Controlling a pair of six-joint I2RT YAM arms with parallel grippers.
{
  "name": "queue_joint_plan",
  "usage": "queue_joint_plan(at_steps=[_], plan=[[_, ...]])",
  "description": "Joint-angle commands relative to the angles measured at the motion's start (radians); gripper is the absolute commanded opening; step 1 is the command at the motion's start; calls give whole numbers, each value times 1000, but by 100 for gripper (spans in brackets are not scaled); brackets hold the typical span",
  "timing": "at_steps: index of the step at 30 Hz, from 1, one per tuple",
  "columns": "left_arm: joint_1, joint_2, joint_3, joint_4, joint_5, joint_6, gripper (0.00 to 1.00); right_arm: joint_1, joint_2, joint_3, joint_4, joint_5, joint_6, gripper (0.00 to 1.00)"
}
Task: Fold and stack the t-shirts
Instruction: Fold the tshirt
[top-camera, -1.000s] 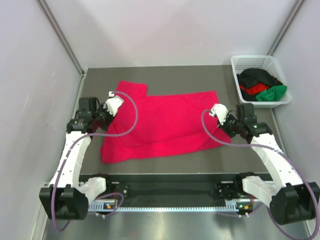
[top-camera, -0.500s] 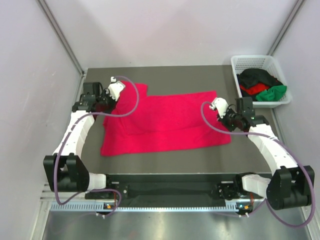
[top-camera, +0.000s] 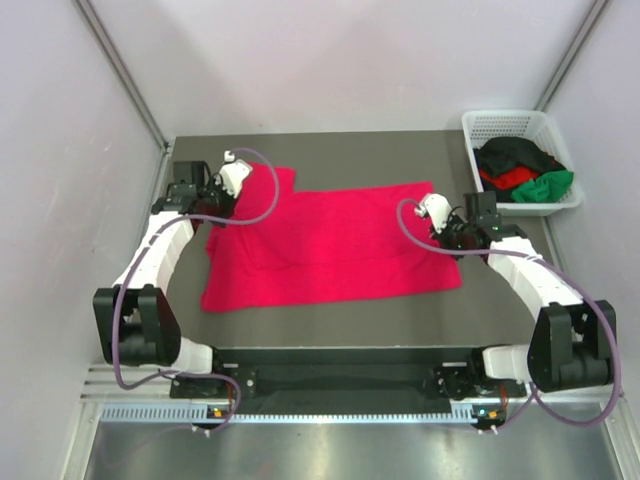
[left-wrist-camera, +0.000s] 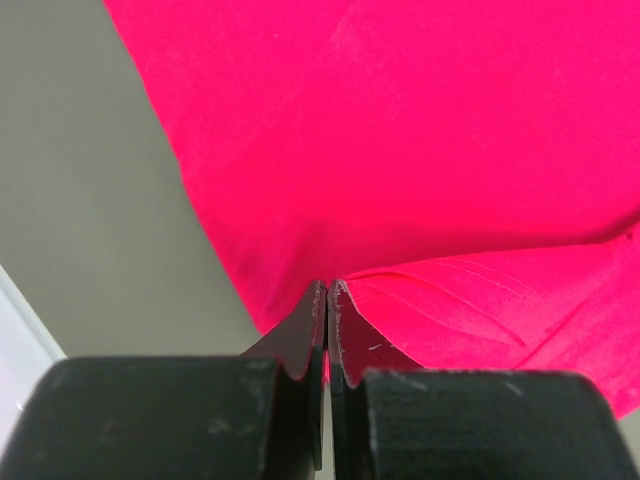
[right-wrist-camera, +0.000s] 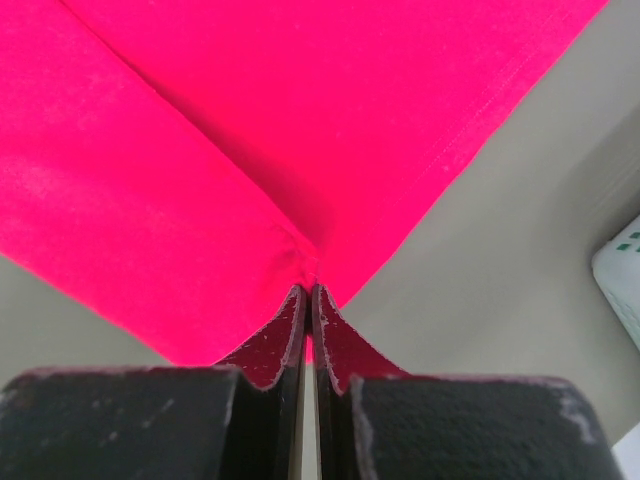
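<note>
A crimson-pink t-shirt (top-camera: 330, 245) lies spread on the dark table, its near edge folded up over its middle. My left gripper (top-camera: 222, 205) is shut on the shirt's left edge; in the left wrist view the gripper (left-wrist-camera: 328, 290) pinches a fold of the shirt (left-wrist-camera: 420, 150). My right gripper (top-camera: 445, 232) is shut on the shirt's right edge; in the right wrist view the gripper (right-wrist-camera: 308, 290) pinches the cloth (right-wrist-camera: 250, 130). Black, red and green shirts (top-camera: 520, 170) lie bunched in the basket.
A white mesh basket (top-camera: 480, 125) stands at the table's back right corner. Grey walls close in the left, right and back. Bare table (top-camera: 330, 320) lies between the shirt and the arms' base rail.
Both grippers have moved away from the arm bases toward the back, carrying the shirt's edges; the near part of the shirt has folded further over and the shirt looks flatter.
</note>
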Motion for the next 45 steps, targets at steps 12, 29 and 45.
queue_joint_plan(at_steps=[12,29,45], plan=[[-1,99,120,108,-25,-49,0,-61,122,57,115,14,-8,0],[-1,114,177,138,-84,-103,77,-81,142,77,182,73,47,45],[-3,-314,-77,-279,-40,-146,98,88,-41,242,-74,-78,64,60]])
